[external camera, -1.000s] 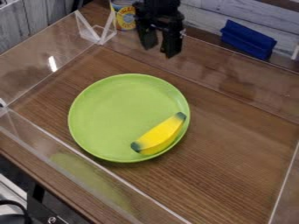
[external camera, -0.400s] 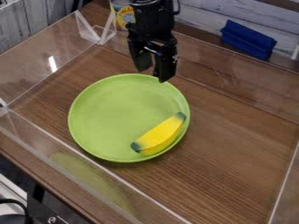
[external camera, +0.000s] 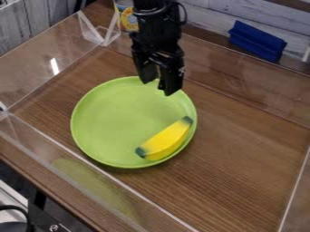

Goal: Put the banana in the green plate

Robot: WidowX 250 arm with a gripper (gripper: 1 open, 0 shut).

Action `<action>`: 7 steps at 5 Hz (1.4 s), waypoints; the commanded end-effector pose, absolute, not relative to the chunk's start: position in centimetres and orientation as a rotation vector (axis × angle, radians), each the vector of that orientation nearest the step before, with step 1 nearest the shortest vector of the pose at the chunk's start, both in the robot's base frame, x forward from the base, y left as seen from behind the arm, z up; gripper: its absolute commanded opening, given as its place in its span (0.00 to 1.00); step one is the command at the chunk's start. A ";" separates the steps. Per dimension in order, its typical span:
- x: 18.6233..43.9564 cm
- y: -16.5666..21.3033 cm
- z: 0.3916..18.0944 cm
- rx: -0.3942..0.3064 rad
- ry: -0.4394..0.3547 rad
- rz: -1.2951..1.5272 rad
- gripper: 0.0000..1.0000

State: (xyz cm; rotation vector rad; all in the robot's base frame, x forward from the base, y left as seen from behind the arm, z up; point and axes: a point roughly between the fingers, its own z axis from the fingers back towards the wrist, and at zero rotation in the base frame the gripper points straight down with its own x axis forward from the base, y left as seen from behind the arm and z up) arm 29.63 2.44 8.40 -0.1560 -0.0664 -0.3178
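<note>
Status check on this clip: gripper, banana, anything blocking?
Gripper open, empty, over green plate far rim. Banana lying in plate, near right rim. Nothing blocking.

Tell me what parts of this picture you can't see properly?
- Yellow thing behind the gripper: partly hidden by the arm, too blurry to name.
- Blue box: small and blurred, contents unclear.
- Far rim of the green plate: partly covered by the gripper.
- Banana: underside hidden against the plate.
</note>
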 end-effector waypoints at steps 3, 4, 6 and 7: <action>27.7 0.3 9.5 -0.137 -0.131 -0.340 1.00; 27.1 -0.3 9.2 -0.137 -0.137 -0.335 1.00; 26.0 -1.4 8.3 -0.140 -0.142 -0.334 1.00; 25.8 -1.9 7.6 -0.139 -0.143 -0.338 1.00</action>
